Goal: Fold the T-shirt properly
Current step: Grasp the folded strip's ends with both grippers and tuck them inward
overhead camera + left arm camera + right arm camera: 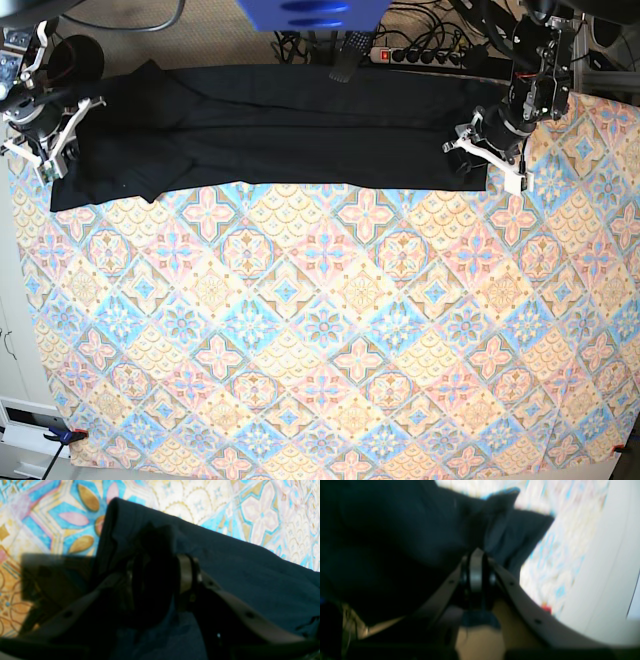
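The right hand (476, 562), at the scene's left end, is closed on nothing, above the black T-shirt (280, 125). The left hand (160, 580), at the scene's right end, also has dark cloth below its fingers, which stand partly apart; it has no grasp on the shirt's edge. With one hand at each end, I'd judge neither arm is holding the shirt, which lies on the bench by itself.

The T-shirt stretches as a long dark band along the far edge of the bench, on a patterned cloth (320, 330) of blue, pink and cream tiles. Most of that cloth, toward the near side, is bare. Beyond the far edge lie a power strip (420, 55) and cables.
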You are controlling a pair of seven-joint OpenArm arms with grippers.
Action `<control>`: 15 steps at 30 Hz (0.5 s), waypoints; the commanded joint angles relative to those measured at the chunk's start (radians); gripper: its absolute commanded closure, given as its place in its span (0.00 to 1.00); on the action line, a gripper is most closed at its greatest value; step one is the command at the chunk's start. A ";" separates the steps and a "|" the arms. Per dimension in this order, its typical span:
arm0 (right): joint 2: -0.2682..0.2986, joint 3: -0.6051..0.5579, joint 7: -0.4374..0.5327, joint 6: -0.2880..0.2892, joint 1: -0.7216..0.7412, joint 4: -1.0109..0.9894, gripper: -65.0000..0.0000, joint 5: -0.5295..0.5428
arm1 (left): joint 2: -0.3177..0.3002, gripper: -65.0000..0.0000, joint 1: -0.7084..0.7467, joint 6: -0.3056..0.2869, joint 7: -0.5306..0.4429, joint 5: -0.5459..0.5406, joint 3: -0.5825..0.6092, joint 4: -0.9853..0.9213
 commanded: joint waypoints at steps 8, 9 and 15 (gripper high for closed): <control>-0.021 0.050 0.022 -0.005 0.008 0.012 0.63 -0.093 | -0.014 0.66 -0.002 -0.004 -0.010 -0.004 -0.006 0.014; -0.033 0.073 0.022 -0.005 0.008 0.014 0.61 -0.098 | -0.015 0.66 -0.002 -0.004 -0.010 -0.004 -0.006 0.014; -0.053 0.118 0.023 -0.005 0.010 0.028 0.61 -0.096 | -0.049 0.65 0.006 -0.006 0.007 -0.052 -0.020 0.015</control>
